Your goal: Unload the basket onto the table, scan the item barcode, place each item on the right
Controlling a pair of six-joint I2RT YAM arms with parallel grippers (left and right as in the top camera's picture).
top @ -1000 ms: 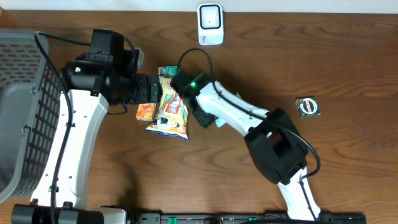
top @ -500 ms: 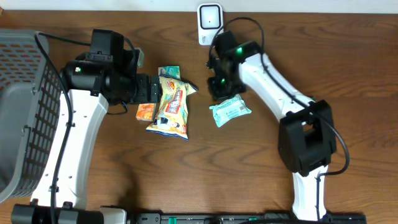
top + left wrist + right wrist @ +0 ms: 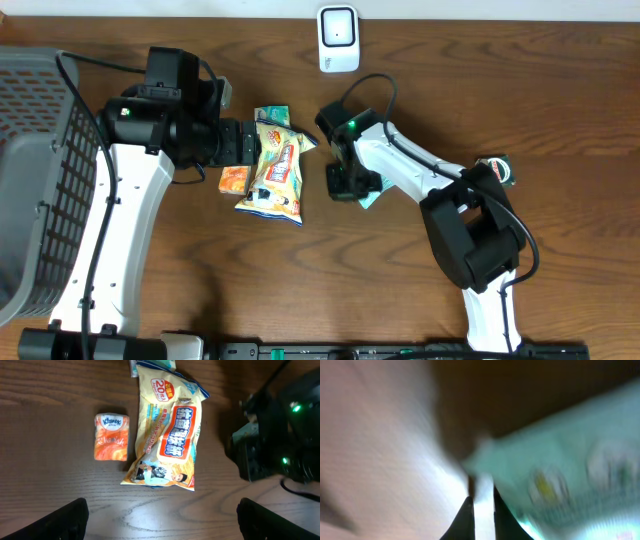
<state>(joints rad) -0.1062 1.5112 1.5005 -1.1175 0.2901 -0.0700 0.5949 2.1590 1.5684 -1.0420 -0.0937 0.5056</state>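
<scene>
Right gripper [image 3: 350,186] is down on the packet [image 3: 371,199], mid-desk, a touch toward the right edge. From overhead the arm covers most of it, with only a teal corner peeking out. The right wrist view is badly blurred, but the two dark fingertips [image 3: 462,520] sit almost together with a pale strip between them that runs into the packet's sealed edge. I read that as a pinch on the packet's rim, though it's no firm call. Whether the packet is clear of the wood, I can't tell.

Left gripper [image 3: 162,519] hangs spread wide and empty above the snack bag [image 3: 167,435]. The tissue pack [image 3: 111,437] lies just beside that bag, on the side toward the desk's left edge. Neither is being touched.

The scanner [image 3: 338,38] stands at the middle of the far edge, well apart from the packet. So this looks like the pickup step, and the scan itself is not yet done.

Next comes a clean lift, then a carry toward the far edge to present the barcode side to the scanner's face. No barcode shows in any view here, so the wrist may have to turn the packet over on the way. A thin rim grip on a soft packet could slip or let it droop, so the move wants to be slow.
</scene>
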